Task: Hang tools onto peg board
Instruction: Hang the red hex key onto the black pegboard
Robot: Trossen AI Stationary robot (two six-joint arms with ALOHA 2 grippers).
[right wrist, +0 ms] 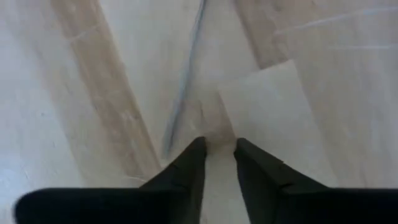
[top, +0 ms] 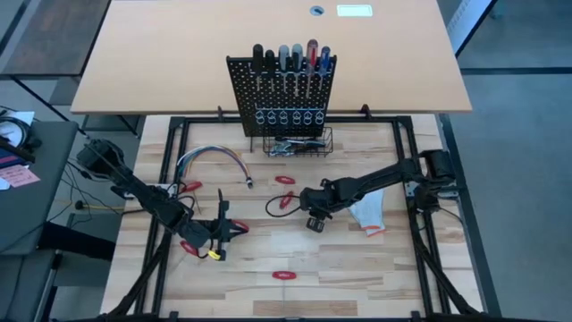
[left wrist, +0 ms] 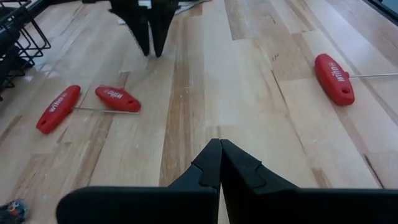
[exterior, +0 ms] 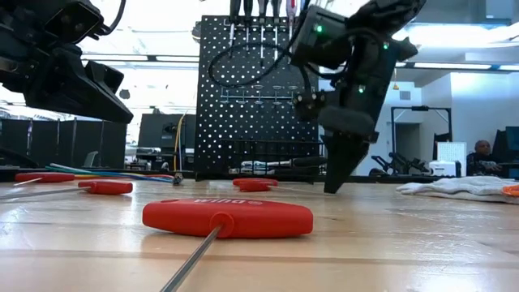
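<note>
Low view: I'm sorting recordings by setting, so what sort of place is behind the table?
Probably a robotics lab or workshop. A black peg board stands on a wooden table, with red-handled tools lying about; behind it are ceiling light strips, equipment racks and a seated person.

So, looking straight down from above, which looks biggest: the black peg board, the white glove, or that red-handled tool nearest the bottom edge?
In the high view, largest to smallest:
1. The peg board, clearly the largest.
2. The white glove, lying by the right arm.
3. The red-handled tool, the smallest.
All three sizes are plainly apart, so the order looks safe.
</note>
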